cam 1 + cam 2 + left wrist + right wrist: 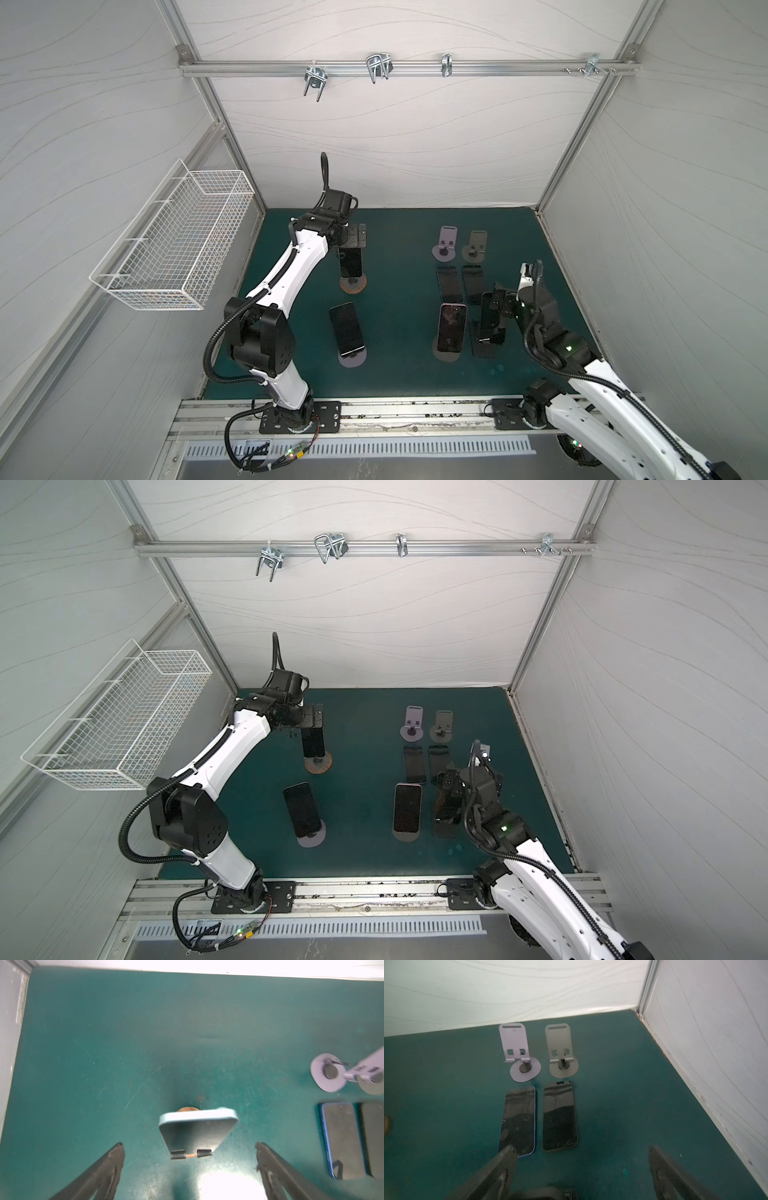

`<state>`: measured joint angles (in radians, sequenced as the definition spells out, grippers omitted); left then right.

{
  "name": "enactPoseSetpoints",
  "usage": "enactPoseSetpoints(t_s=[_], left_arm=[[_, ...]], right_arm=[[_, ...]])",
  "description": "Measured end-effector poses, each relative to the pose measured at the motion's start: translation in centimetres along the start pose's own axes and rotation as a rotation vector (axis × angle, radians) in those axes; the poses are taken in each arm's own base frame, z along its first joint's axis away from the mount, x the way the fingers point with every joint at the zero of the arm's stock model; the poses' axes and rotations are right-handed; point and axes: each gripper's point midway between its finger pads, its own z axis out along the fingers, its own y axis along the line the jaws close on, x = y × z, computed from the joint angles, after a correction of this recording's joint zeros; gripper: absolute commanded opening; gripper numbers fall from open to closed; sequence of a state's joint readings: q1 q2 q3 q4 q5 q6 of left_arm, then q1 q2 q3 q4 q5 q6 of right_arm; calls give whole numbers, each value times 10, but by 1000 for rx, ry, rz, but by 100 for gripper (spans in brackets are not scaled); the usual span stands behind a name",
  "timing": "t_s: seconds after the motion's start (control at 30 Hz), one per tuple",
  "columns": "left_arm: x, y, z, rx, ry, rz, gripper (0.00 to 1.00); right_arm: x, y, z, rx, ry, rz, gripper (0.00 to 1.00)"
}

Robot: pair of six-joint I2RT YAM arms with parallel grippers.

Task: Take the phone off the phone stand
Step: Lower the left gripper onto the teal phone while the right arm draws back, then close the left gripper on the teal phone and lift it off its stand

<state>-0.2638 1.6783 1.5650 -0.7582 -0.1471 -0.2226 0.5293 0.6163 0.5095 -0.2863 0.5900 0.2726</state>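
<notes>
A phone in a light-blue case (197,1130) leans on a phone stand with a copper base (352,285), its lower edge in the stand's two black hooks (178,1154). My left gripper (189,1144) hangs open above this phone (350,266), one finger on each side, touching nothing. It shows above the phone in both top views (353,244) (311,723). My right gripper (581,1149) is open and empty, over a dark phone on a black stand (487,328) at the front right. Only the dark top of that phone (546,1192) shows in the right wrist view.
Two more phones rest on stands: one on a lilac base (347,328), another on a grey one. Two phones (519,1120) (559,1115) lie flat on the green mat before a lilac stand (517,1047) and a grey one (560,1047), both empty. A wire basket (174,245) hangs left.
</notes>
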Motion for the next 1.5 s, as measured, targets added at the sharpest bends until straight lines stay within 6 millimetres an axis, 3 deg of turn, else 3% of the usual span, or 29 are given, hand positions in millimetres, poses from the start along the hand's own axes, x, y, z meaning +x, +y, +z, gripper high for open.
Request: enactPoseSetpoints(t_s=[0.17,0.3,0.73,1.03,1.23,1.5], left_arm=[[13,-4,15,-13,29,-4,100],[17,-5,20,-19,36,-3,94],[28,-6,52,-77,76,9,80],[23,-3,55,-101,51,0,70],[23,-4,54,-97,51,-4,57],[20,-4,44,-87,37,-15,54]], right_arm=[[2,-3,-2,-43,-136,19,99],[2,-6,-4,-56,-200,27,99],[-1,-7,1,-41,-202,-2,99],[-1,-8,0,-34,-204,-4,99],[-1,-10,0,-27,-205,-3,99],[0,-12,2,-9,-201,-3,99]])
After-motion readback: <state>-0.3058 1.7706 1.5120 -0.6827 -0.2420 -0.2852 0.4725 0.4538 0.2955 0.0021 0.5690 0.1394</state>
